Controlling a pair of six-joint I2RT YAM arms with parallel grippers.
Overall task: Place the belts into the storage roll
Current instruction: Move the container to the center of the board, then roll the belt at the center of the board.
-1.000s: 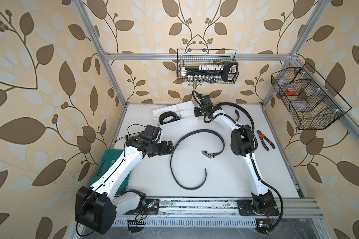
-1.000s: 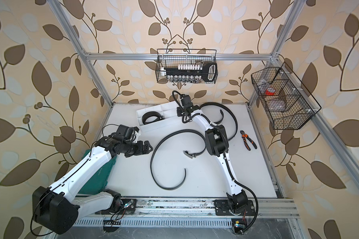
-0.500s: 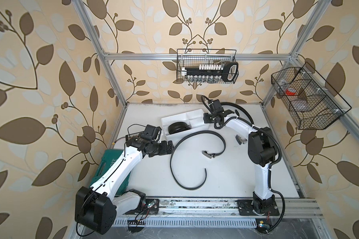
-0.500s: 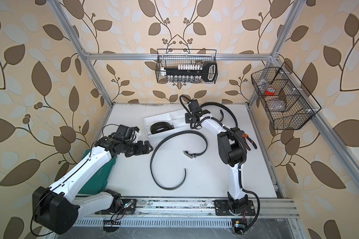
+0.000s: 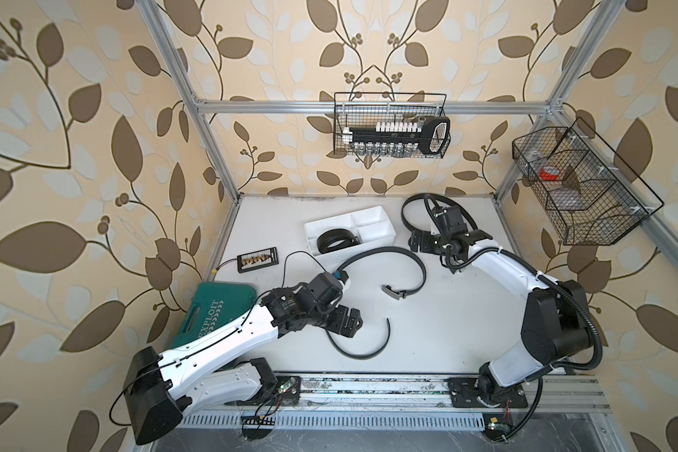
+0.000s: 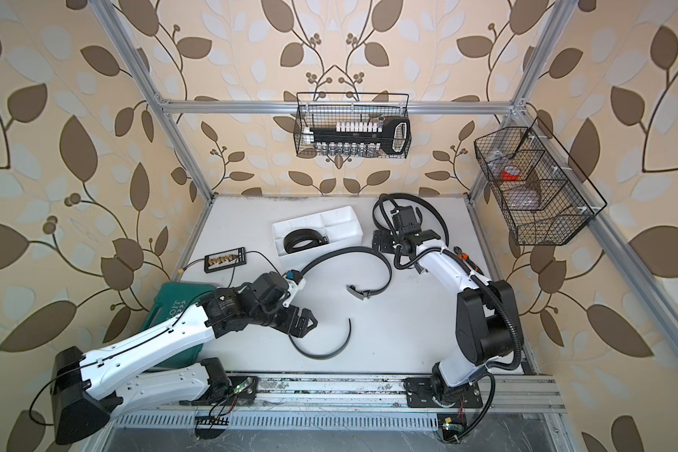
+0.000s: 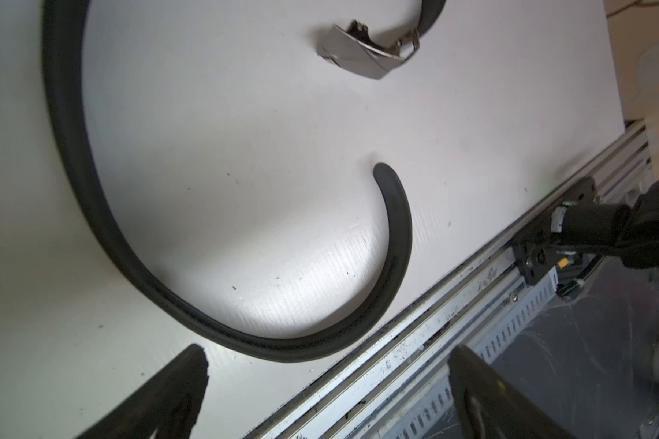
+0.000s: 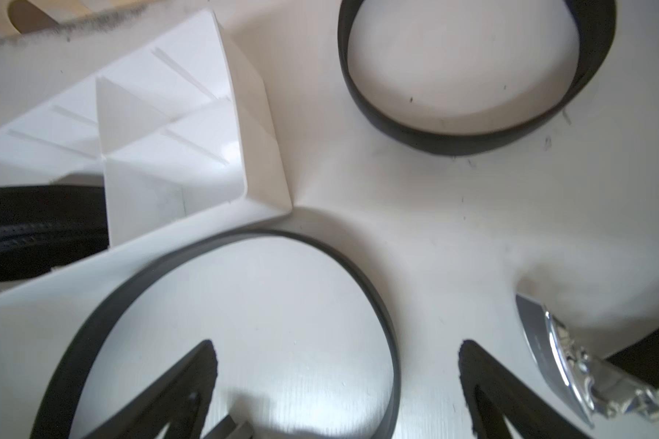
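Nearest, the left gripper (image 5: 354, 323) hangs wide open and empty over the loose belt (image 7: 399, 235) on the table (image 5: 447, 313), while farther back the right gripper (image 8: 335, 347) gapes empty beside the storage roll (image 5: 374, 231), which holds a coiled belt (image 5: 335, 239), with a third belt (image 8: 453, 142) looped beyond.

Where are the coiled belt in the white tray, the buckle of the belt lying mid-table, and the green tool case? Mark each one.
coiled belt (image 5: 325, 243), in a top view, on the outer turn of its ring.
buckle (image 7: 358, 53), left wrist view, on its metal face.
green tool case (image 5: 220, 301), in a top view, on its lid.
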